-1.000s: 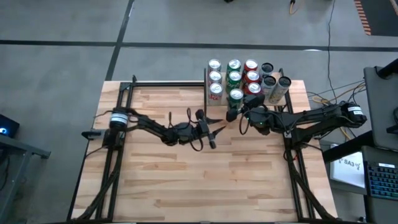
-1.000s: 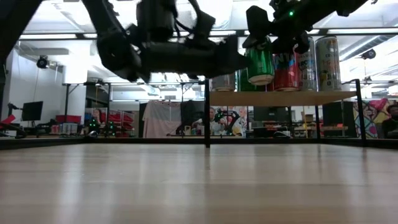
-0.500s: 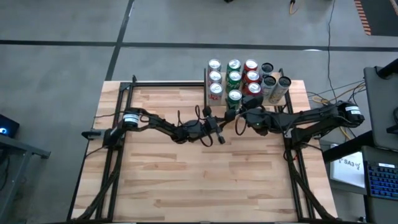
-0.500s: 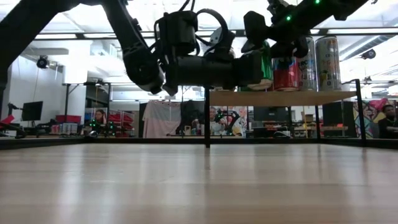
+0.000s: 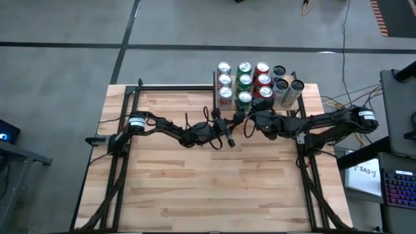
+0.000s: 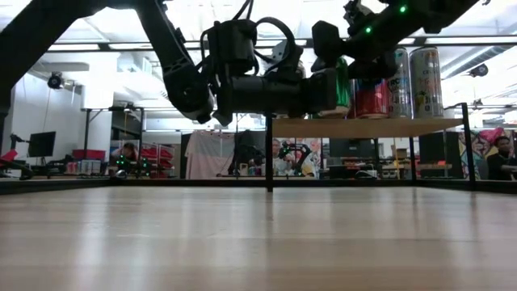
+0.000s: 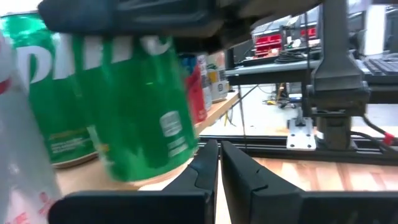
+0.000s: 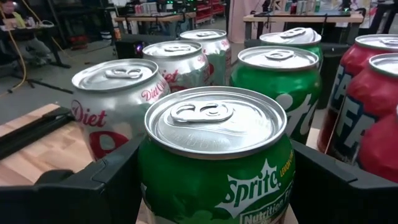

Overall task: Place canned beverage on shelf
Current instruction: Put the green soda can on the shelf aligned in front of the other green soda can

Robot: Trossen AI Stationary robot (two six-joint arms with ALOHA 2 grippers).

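A green Sprite can [image 8: 217,155] sits between the fingers of my right gripper [image 8: 214,186], at the near edge of the shelf [image 6: 363,127]. The shelf is a light wood board on black posts at the table's far side. Silver, green and red cans [image 5: 245,73] stand in rows on it behind the held can [image 5: 244,99]. My left gripper [image 7: 219,163] is shut and empty. It hangs level just in front of the shelf's near edge [image 5: 229,136] and below the green can [image 7: 140,118]. My right gripper pinches the green can's upper wall [image 8: 152,180] between its two fingers, one on each side, just under the rim. The fingers lie about level and come from the table's near right. The can is slightly tilted, its bottom [image 7: 140,174] at the board's near edge; whether it rests there does not show.
Taller slim cans [image 5: 287,90] stand at the shelf's right end. Black frame rails [image 5: 127,117] run along the table's left, right and far sides. The butcher-block tabletop [image 5: 208,188] lies open toward the near edge.
My left gripper has moved toward the table's right edge and toward the shelf, and its fingers have shut on nothing. My right gripper keeps the green can at the shelf's near edge.
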